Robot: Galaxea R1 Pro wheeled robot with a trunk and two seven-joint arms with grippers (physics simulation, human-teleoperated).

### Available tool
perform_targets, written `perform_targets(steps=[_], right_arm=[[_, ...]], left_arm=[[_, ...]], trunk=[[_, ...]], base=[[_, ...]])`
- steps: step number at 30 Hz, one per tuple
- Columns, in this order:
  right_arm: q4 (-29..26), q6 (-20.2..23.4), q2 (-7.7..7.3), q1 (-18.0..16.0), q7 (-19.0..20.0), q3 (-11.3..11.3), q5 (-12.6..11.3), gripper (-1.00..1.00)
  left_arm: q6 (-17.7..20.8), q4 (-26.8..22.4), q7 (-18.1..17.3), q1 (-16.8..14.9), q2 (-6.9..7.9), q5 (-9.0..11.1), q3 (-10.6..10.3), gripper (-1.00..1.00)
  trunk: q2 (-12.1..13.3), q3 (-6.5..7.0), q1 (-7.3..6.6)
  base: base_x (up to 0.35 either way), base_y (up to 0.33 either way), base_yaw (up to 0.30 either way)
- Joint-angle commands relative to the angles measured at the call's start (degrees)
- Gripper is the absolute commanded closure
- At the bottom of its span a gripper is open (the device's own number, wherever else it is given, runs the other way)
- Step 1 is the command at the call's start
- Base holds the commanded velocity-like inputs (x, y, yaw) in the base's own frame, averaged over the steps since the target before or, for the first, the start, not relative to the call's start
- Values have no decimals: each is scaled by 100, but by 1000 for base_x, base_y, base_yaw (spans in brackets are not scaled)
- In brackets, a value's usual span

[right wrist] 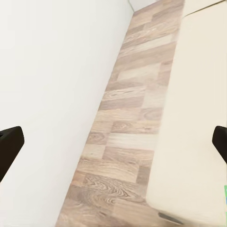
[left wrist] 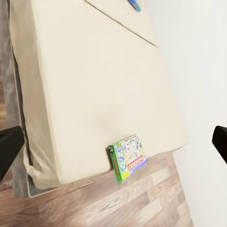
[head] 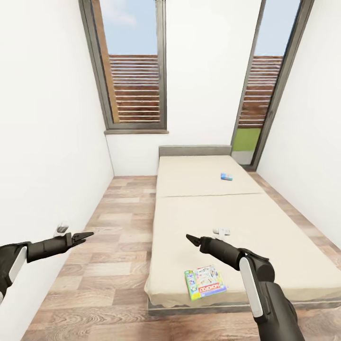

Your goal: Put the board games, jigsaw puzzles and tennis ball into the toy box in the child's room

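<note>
**A:** Where do your two grippers stand?

**B:** Your left gripper (head: 89, 234) hangs over the wood-plank floor (head: 118, 222) beside the left wall. In the head view its fingers (head: 81, 236) look drawn close, but your left wrist view shows a dark tip at each side edge with a wide gap between, so read them as released, grasping nothing. Your right gripper (head: 190, 238) hovers above the near half of the bed (head: 265, 222), fingers also spread apart and empty.

**A:** And the toys?

**B:** You have two board games on the mattress. The larger board game (head: 205, 282), the one with the green edge, lies flat at the near end of the bed, close to the foot edge and just below your right forearm. Your left wrist view shows it too (left wrist: 127, 157), right at the mattress edge. The small blue board game (head: 226, 176) lies on the far half, toward the headboard (head: 194, 150) and well apart from both grippers.

**A:** Anything else on the bed?

**B:** No; the small white shape near your right gripper is part of your own wrist.
</note>
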Motion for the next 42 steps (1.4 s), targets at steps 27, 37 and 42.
perform_targets(steps=[27, 37, 42], right_arm=[[-11, 42, 7, -4, 53, -58, -24, -100], [-9, 44, 7, -4, 47, -63, -24, -100], [1, 39, 7, -4, 35, -67, -19, -100]], left_arm=[[24, 0, 11, -5, -10, 21, 1, -100], [15, 0, 22, -5, -10, 21, 1, -100], [11, -1, 21, -5, -10, 21, -2, -100]], trunk=[[-5, -6, -2], [-5, -6, -2], [-5, -6, -2]], base=[[-75, 7, 83], [0, 0, 0], [0, 0, 0]])
